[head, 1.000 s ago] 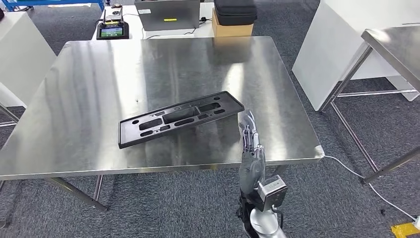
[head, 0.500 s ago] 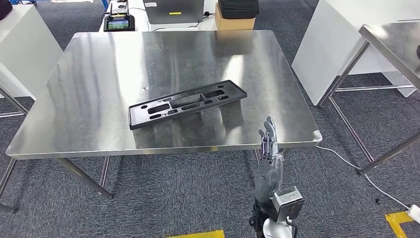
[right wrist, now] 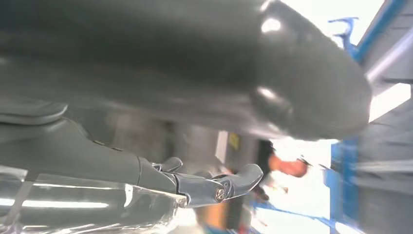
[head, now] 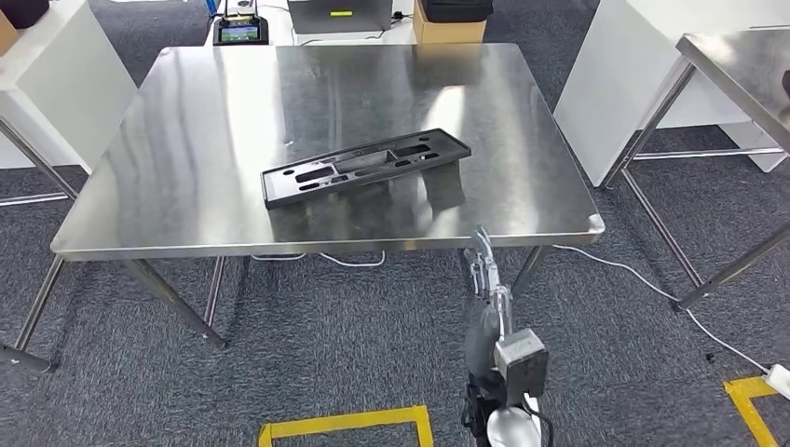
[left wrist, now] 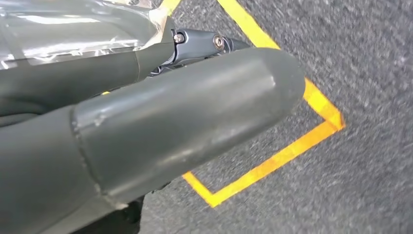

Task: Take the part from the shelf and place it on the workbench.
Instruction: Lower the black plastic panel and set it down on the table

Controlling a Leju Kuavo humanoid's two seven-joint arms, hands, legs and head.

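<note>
We judge the placing step done: the part (head: 366, 168), a long black slotted panel, lies flat on the steel surface (head: 214, 140), right of its middle and toward the near edge, with its right end angled slightly farther away. Nothing touches it.

Our right hand (head: 486, 296) hangs below and in front of the surface's near edge, holding nothing, its fingers straight and pointing up toward the edge (they look loosely apart, not clenched). The part sits well apart from it, farther away and to the left.

Of our left hand (left wrist: 146, 131) the wrist view gives a thick grey thumb over carpet marked with yellow floor tape (left wrist: 272, 161); we cannot tell how its fingers lie.

What remains, as we see it, is little: lower the right arm to rest and leave the part undisturbed.
</note>
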